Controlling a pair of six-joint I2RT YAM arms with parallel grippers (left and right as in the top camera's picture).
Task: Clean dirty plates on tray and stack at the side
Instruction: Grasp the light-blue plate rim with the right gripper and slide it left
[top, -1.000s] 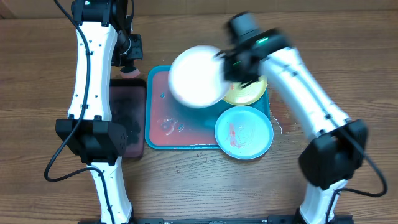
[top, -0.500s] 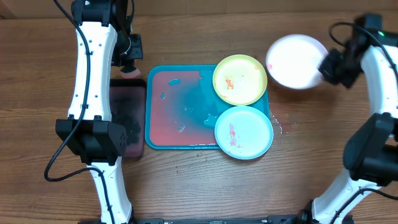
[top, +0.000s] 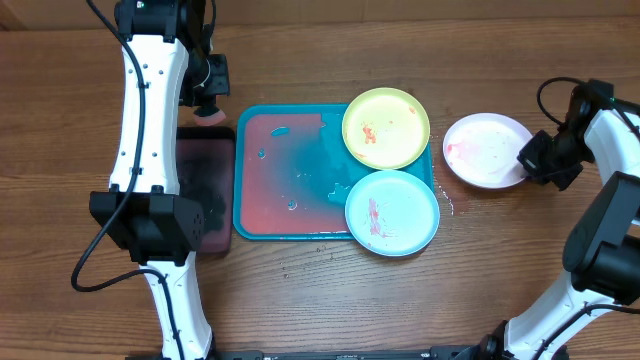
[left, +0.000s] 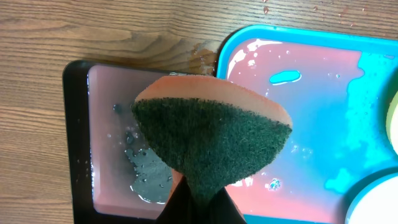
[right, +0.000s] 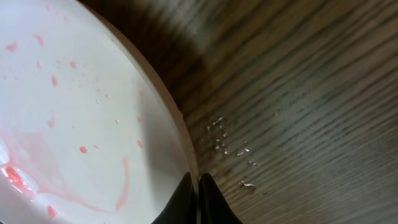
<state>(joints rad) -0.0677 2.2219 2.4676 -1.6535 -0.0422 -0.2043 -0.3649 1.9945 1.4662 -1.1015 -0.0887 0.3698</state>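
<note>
Nearest the robot, the light blue plate (top: 392, 212) sits on the teal tray's (top: 290, 215) near right corner, hanging over the rim, with a red streak across it. To the left, just beside the tray, lies the black tray (top: 205, 190), which holds a pinkish puddle. Further back and to the right, apart from the tray, the white plate (top: 487, 150) is down at the bench (top: 300, 290). The right gripper (top: 533, 158) is pinched on its near-right rim. Whether the plate rests fully on the bench is hard to tell. Pink smears show on its face, and water drops (right: 230, 146) dot the wood beside it.

The lime-green plate (top: 386, 127) lies on the tray's far right corner, with an orange blot. Farthest back, the left gripper (left: 198, 193) is clamped on a wet sponge (left: 211, 137) above the black tray.

The white plate may be set aside not quite clean and soil the stack. The thin wet rim could also slip in the pinch. A nudge could tip the overhanging blue plate.
</note>
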